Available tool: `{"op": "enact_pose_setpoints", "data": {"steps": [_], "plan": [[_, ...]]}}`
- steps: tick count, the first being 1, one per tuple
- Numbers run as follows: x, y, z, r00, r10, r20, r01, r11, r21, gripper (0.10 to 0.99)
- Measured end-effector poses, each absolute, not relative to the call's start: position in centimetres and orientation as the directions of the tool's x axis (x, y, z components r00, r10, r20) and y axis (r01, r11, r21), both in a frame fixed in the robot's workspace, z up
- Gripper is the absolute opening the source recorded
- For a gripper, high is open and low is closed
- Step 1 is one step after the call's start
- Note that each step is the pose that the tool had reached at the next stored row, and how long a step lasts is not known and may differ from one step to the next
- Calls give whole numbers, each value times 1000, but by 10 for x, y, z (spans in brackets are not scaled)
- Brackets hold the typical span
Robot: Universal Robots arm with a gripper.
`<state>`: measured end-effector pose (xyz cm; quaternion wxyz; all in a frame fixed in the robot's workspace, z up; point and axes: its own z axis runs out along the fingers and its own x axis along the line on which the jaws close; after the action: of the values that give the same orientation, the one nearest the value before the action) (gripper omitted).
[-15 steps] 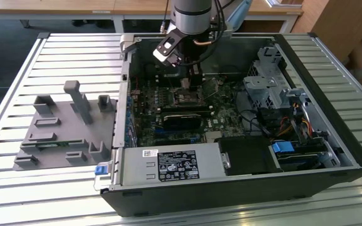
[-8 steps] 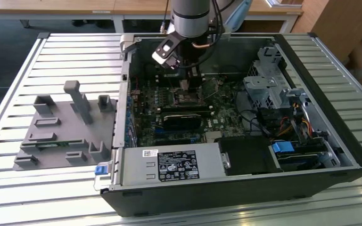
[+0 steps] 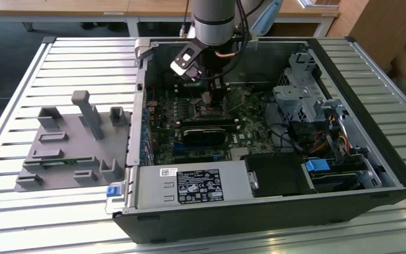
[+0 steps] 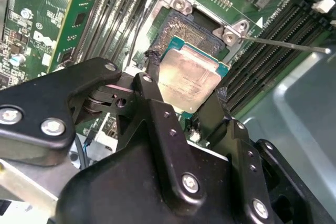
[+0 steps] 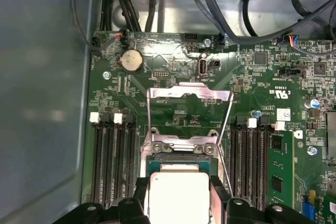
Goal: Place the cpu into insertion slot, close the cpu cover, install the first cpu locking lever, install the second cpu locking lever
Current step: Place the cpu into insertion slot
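Step one: your black gripper [image 4: 186, 78], jaws pinching the silvery square cpu [image 5: 178, 192], is at the black-framed insertion slot [image 4: 191, 27]. Seating likely demands square alignment.

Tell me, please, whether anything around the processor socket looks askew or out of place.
Nothing looks damaged. The cpu, held in the gripper, covers only part of the insertion slot, whose dark centre shows beyond one edge, so it does not look squarely seated. The cpu cover stands raised open.
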<state>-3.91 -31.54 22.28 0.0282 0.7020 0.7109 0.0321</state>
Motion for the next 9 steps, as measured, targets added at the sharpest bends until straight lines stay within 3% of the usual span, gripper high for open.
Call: {"op": "enact_pose_setpoints", "data": {"steps": [9], "plan": [[-40, -317, 212, -12, 1000, 5, 996, 11, 85, 541]]}}
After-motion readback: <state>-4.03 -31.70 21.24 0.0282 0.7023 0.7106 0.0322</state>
